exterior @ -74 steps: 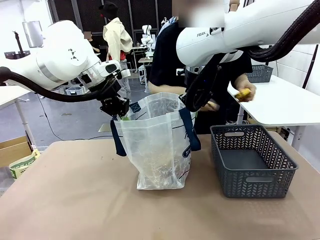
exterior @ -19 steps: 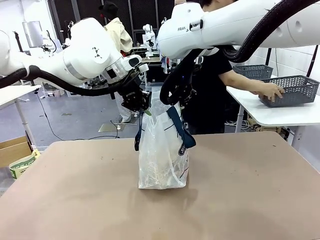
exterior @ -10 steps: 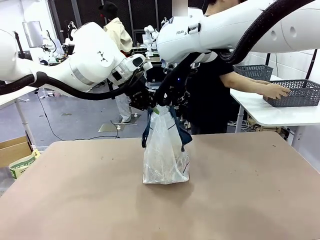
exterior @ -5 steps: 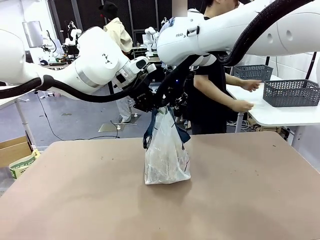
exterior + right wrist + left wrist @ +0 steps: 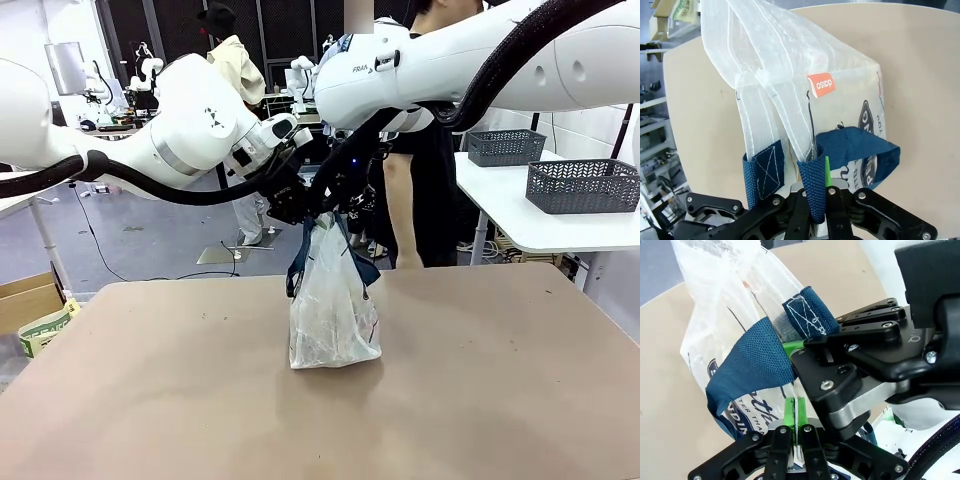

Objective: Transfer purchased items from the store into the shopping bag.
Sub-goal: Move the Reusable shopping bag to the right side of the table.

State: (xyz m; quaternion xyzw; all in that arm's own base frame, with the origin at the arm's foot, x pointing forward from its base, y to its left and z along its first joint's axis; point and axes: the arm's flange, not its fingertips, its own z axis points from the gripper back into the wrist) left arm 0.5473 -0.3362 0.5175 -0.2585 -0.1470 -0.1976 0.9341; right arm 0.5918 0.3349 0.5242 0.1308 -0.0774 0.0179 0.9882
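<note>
Our left gripper (image 5: 795, 415) has its green pads shut on the thin film at the rim of the shopping bag (image 5: 333, 310). Close beside it, our right gripper (image 5: 818, 186) is clamped on a navy strap handle (image 5: 860, 142). The bag's mouth is gathered under both, and its base rests mid-table (image 5: 150, 400). We judge it light, limp and slippery. The film may crumple or tear, so the stitched webbing is our safer hold

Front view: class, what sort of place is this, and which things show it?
Probably a robotics lab staging a shop: the left arm and right arm hold a bag on a brown table, with baskets on a white table behind.
</note>
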